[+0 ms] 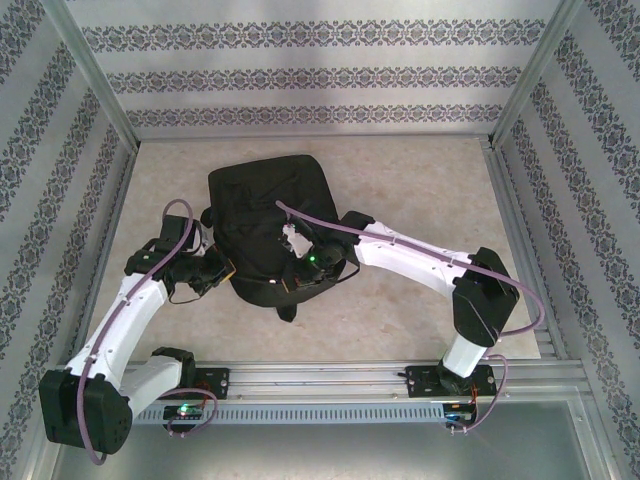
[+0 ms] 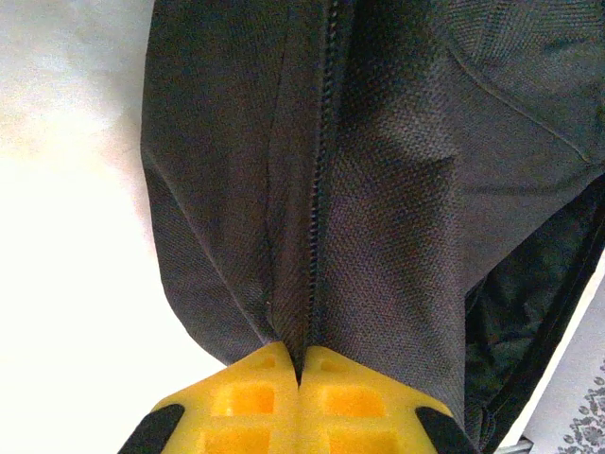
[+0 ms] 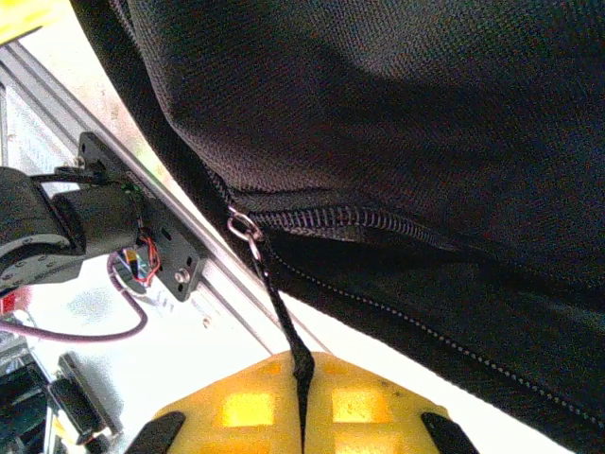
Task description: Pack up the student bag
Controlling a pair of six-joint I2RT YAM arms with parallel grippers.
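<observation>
Slippage threatens: the right gripper point(image 3: 302, 367) pinches only the thin zipper cord point(image 3: 279, 303), which a hard tug could free. The left gripper point(image 2: 300, 361) pinches a fold of the bag point(image 1: 255, 190), left of centre on the table point(image 1: 430, 170); losing it lets the bag drag.

A pale marbled tabletop point(image 1: 430, 185) spread across the middle. Walls papered in grey floral bands point(image 1: 300, 75) stood at 9, 12 and 3 o'clock, with metal corner posts point(image 1: 95, 85) at 11 and 1. An aluminium rail point(image 1: 320, 378) ran along 6 o'clock.

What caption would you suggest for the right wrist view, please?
Right gripper pinching the zipper pull cord of the student bag.
</observation>
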